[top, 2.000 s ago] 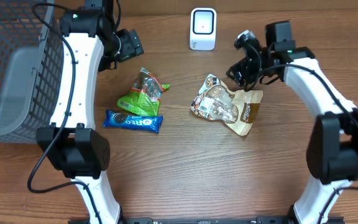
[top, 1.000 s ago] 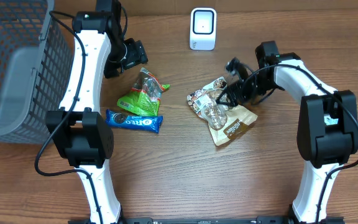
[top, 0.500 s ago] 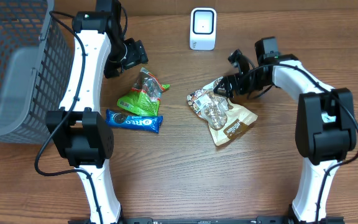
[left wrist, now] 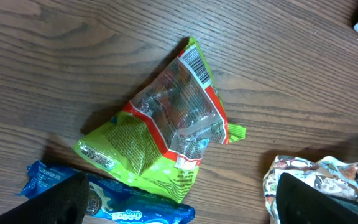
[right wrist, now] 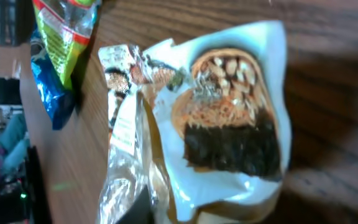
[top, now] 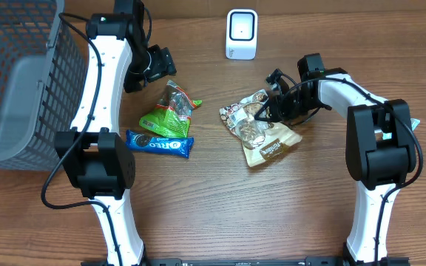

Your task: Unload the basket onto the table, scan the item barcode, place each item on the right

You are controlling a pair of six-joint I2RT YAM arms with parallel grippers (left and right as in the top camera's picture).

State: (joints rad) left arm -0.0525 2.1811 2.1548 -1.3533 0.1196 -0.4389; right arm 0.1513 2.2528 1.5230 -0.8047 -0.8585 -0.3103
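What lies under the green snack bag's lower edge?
The upper edge of the blue Oreo pack seems tucked under the green snack bag; how far is hidden.

left hand [top: 163, 65]: hovering, spread wide | right hand [top: 266, 109]: low, reaching inward, closure unclear from here

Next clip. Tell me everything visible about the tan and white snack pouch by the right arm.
The snack pouch is crinkly film, tan at its lower end, white and printed toward the top, with a clear patch showing pale contents. The right wrist view shows a printed picture of nut-topped food on a dark base. It lies flat and skewed on the wooden table, right of centre. The right gripper is over its upper edge; whether it grips the pouch cannot be told.
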